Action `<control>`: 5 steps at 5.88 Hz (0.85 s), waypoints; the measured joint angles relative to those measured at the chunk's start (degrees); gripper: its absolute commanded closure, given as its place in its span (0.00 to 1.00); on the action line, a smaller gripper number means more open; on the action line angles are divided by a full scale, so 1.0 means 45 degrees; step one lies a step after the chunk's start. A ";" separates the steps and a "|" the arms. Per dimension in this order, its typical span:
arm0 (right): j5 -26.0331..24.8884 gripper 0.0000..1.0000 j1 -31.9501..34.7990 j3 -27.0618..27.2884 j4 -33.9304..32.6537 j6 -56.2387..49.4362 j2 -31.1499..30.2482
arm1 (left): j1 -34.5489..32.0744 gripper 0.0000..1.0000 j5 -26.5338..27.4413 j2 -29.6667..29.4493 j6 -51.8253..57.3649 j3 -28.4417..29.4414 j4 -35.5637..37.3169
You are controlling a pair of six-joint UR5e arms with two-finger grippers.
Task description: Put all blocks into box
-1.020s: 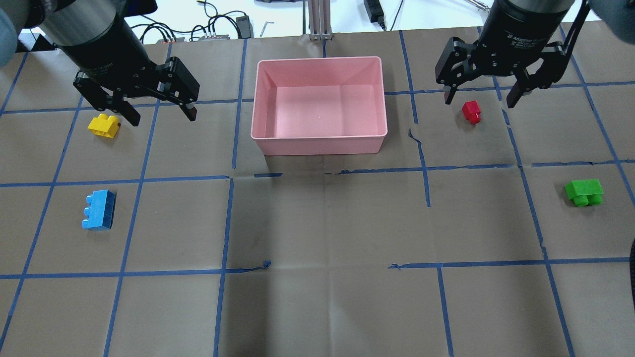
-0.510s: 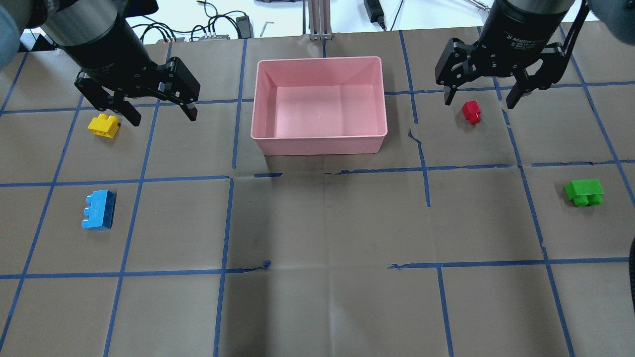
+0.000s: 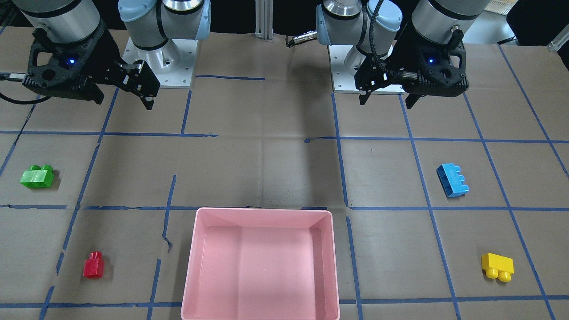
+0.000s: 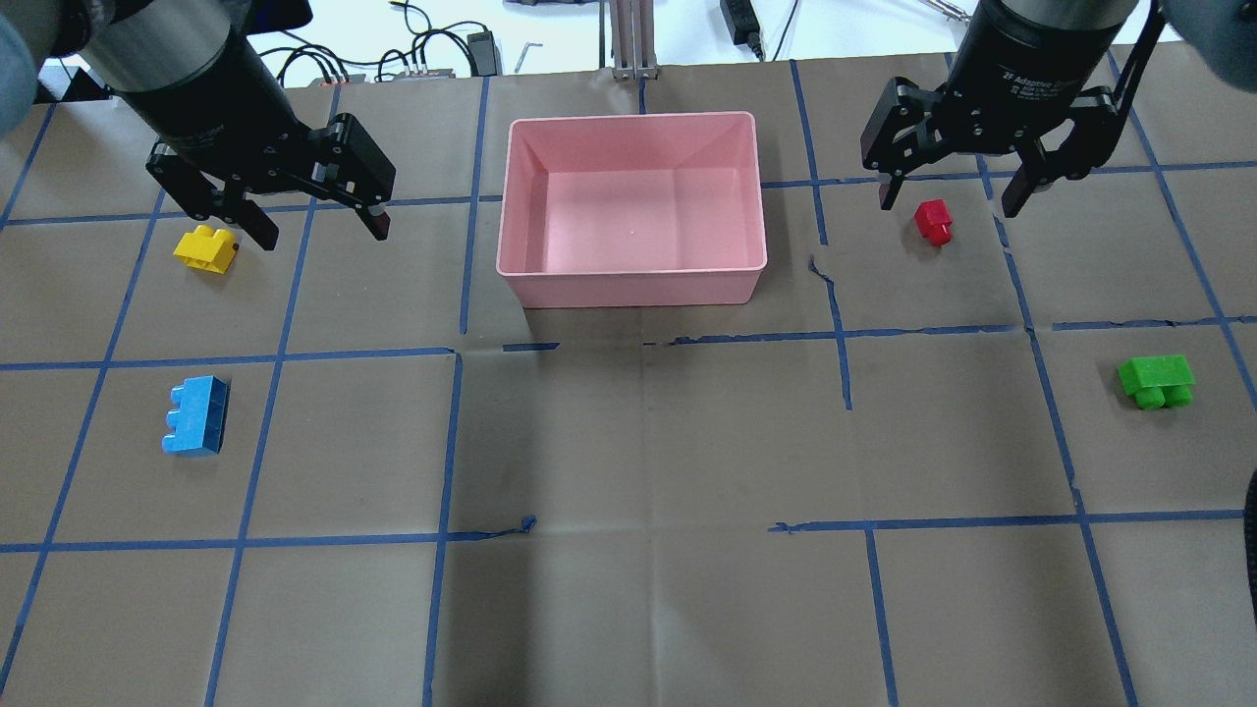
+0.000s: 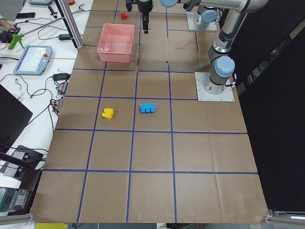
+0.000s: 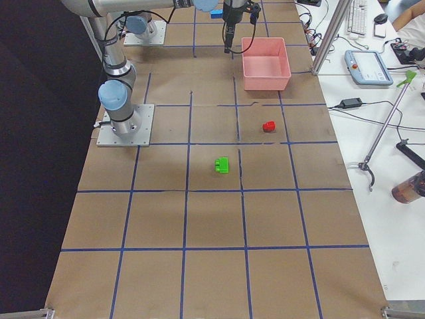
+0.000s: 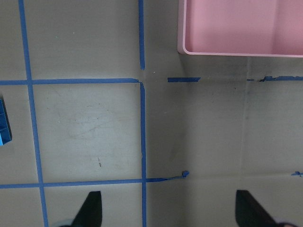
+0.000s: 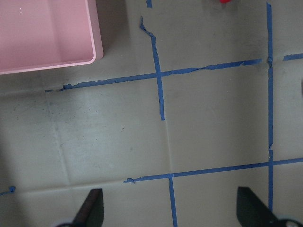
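Observation:
The pink box (image 4: 633,285) stands empty at the far middle of the table; it also shows in the front view (image 3: 262,212). The yellow brick (image 4: 205,247) and the blue brick (image 4: 195,415) lie on the left. The red brick (image 4: 933,221) and the green brick (image 4: 1158,380) lie on the right. My left gripper (image 4: 319,228) is open and empty, hanging above the table just right of the yellow brick. My right gripper (image 4: 950,199) is open and empty, hanging well to the near side of the red brick. The right wrist view shows the box corner and a red sliver (image 8: 225,1).
The table is brown paper with a grid of blue tape (image 4: 452,442). Cables and a power adapter (image 4: 481,44) lie beyond the far edge. The box corner (image 7: 236,49) and an edge of the blue brick (image 7: 4,123) show in the left wrist view.
Neither gripper has moved. They stay open. The bricks and the box have not moved.

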 measured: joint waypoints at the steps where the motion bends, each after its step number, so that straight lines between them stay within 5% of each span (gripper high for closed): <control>1: -0.0021 0.00 -0.0078 0.0021 0.0007 -0.0007 -0.0024 | 0.0331 0.01 0.0541 0.0071 0.0027 -0.0148 -0.0037; 3: -0.0127 0.00 -0.0630 -0.0133 -0.0196 -0.0687 -0.0069 | 0.1876 0.01 0.1543 0.0043 0.0329 -0.0476 -0.0085; 5: -0.0223 0.00 -0.2740 -0.0162 -0.0215 -0.4143 0.0008 | 0.4102 0.01 0.1575 -0.0496 0.2596 -0.1401 0.0504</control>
